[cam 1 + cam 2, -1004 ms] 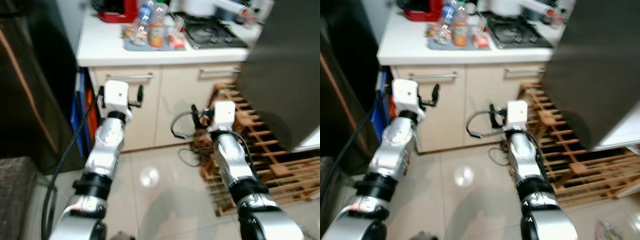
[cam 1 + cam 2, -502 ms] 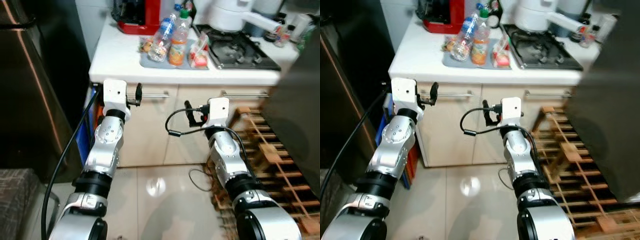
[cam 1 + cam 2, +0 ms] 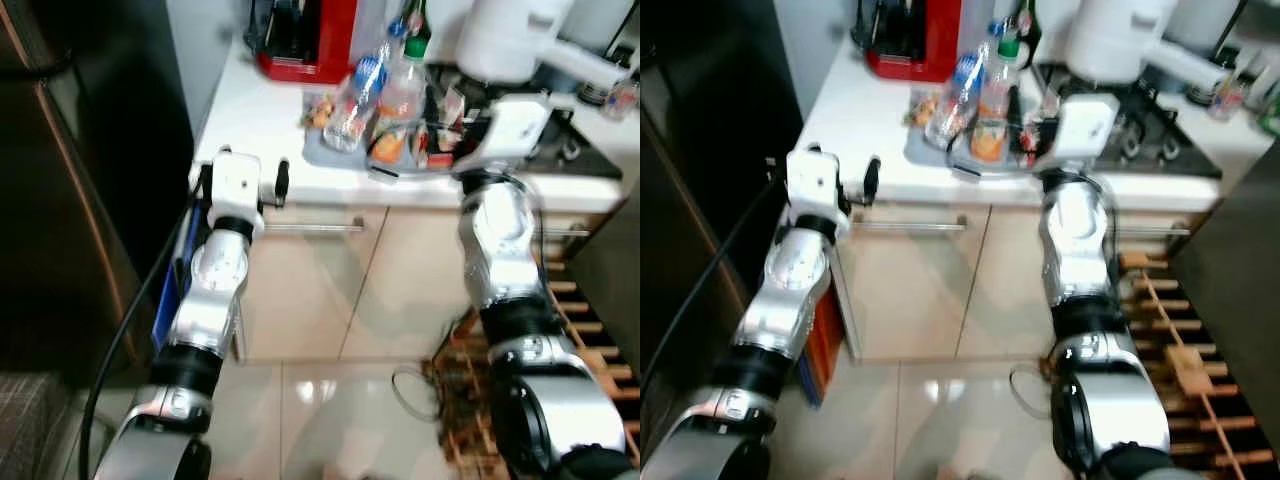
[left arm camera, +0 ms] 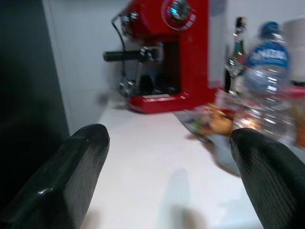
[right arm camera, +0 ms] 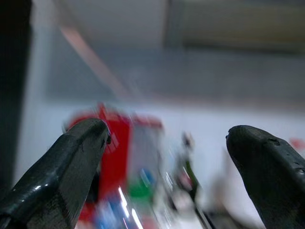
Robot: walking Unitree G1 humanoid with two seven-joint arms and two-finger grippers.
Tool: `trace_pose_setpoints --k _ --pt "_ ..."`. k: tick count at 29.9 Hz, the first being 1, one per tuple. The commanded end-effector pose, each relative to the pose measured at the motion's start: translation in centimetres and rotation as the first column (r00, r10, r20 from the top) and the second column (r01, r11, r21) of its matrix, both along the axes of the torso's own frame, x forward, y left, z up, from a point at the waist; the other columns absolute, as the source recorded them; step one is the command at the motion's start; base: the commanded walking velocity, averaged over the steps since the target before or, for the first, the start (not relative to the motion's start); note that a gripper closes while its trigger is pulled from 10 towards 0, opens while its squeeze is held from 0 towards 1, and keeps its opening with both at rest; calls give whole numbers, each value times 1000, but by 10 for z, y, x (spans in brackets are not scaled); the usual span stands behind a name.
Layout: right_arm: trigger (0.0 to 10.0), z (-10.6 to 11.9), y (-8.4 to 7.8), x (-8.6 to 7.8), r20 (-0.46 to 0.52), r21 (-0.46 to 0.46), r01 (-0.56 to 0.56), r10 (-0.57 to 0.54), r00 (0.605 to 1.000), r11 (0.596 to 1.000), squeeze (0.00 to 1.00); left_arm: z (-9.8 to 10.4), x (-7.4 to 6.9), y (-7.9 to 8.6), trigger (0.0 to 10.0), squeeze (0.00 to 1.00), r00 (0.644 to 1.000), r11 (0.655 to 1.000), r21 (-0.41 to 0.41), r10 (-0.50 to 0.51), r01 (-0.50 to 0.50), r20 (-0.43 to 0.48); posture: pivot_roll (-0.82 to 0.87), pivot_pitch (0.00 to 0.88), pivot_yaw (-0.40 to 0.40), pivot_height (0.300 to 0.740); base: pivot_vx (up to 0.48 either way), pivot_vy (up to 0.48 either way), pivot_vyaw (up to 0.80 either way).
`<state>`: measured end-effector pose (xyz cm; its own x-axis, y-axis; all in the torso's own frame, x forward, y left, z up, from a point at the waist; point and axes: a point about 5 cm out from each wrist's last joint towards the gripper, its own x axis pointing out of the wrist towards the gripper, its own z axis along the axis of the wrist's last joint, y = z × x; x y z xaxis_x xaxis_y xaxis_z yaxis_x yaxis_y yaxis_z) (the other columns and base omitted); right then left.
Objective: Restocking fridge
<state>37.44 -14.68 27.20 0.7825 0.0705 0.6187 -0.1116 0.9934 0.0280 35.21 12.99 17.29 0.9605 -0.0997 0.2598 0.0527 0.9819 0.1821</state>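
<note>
My left claw [image 4: 167, 181] is released, its two black fingers [image 4: 71, 176] spread wide, and it hangs at the front edge of the white desk [image 3: 250, 110], near the desk's left corner and above a drawer handle [image 3: 310, 228]. My right claw [image 5: 167, 176] is released too, fingers [image 5: 66, 167] well apart, raised over the desk beside the grey tray [image 3: 335, 160]; its view is blurred. On the tray stand a clear bottle [image 3: 358, 95] with a blue cap, tilted, and an orange drink bottle [image 3: 992, 105] with a green cap, with small packets [image 3: 435, 140] beside them. Behind the tray is a red coffee machine [image 3: 305, 40]. To the right sit a white kettle [image 3: 1110, 35] and a gas hob [image 3: 1160, 140]. The dark fridge [image 3: 70, 190] stands at my left, just beside the desk, door closed. A wooden rack [image 3: 1185, 350] lies on the floor at the right.
</note>
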Motion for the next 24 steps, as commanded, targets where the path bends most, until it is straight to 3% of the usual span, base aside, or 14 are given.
trace_pose_setpoints --k 1,6,11,17,19,20,24 --pt "10000 10 6 -1 22 27 -33 33 999 999 459 8 0 2 10000 0 999 1000 7 6 -6 34 -34 0 -45 740 480 0 0" --pt "10000 34 0 -1 67 97 -56 50 996 994 455 25 -4 -9 10000 0 991 998 -23 -61 65 120 -37 0 -42 740 469 0 0" --pt "10000 25 -8 8 -26 218 -59 66 997 974 431 48 -5 -21 10000 0 973 988 -39 -143 152 181 -37 0 -38 740 0 0 0" --pt "10000 15 -11 13 -100 260 -53 81 992 964 361 55 -3 -18 10000 0 967 981 -53 -175 188 187 -38 0 -37 740 0 0 0" --pt "10000 11 -11 16 -134 285 -61 103 986 957 333 57 -5 -24 10000 0 941 951 -65 -289 304 175 -39 0 -37 740 0 0 0" --pt "10000 6 -12 19 -175 303 -62 119 977 951 318 59 -9 -34 10000 0 889 896 -42 -430 441 158 -38 0 -39 740 0 0 0" --pt "10000 -6 -14 25 -261 242 -11 76 962 970 318 62 -3 -30 10000 0 884 890 22 -456 456 107 -30 0 -43 740 0 0 0"
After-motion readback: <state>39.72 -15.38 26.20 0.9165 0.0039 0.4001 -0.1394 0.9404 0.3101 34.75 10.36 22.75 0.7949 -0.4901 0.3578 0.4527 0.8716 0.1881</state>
